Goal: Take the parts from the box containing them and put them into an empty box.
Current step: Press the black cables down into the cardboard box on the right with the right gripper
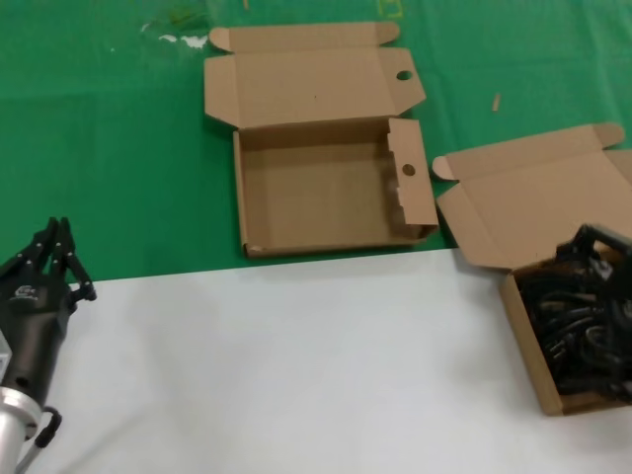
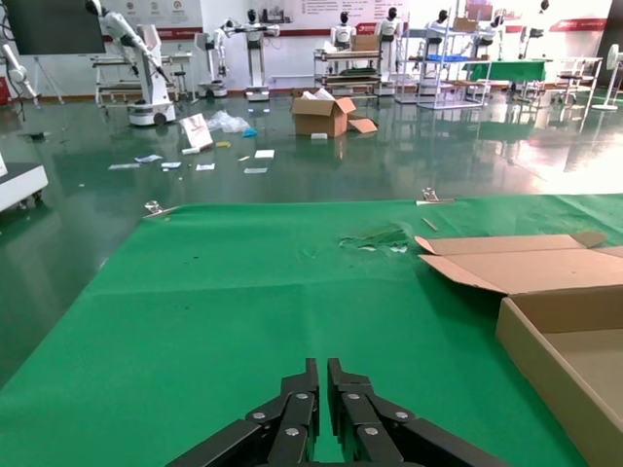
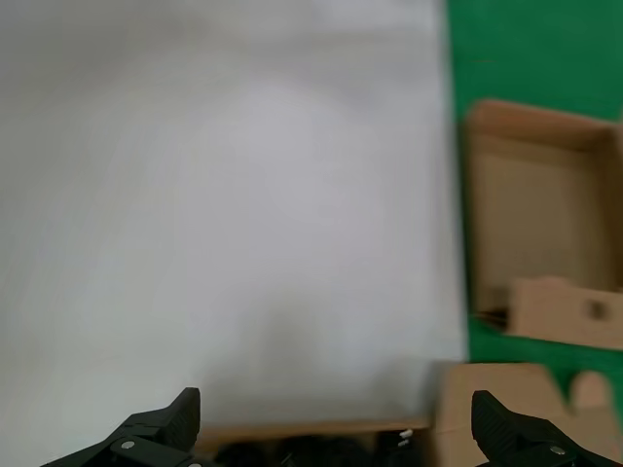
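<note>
The empty box (image 1: 326,188) lies open on the green cloth, its lid with round finger holes folded back; its corner also shows in the left wrist view (image 2: 569,365). The box containing the parts (image 1: 523,331) sits at the right edge, lid back. Black cables (image 1: 573,321) fill it in a loose tangle. My right gripper (image 1: 602,259) hovers over those cables. In the right wrist view it stands open (image 3: 336,418), with the cables (image 3: 321,453) just below and between its fingertips (image 3: 183,407). My left gripper (image 1: 56,245) rests shut at the near left, holding nothing (image 2: 323,375).
A white sheet (image 1: 296,365) covers the near part of the table, and green cloth (image 1: 109,148) covers the far part. A clear plastic scrap (image 1: 178,30) lies at the far left of the cloth. Beyond the table is a workshop floor with other robots.
</note>
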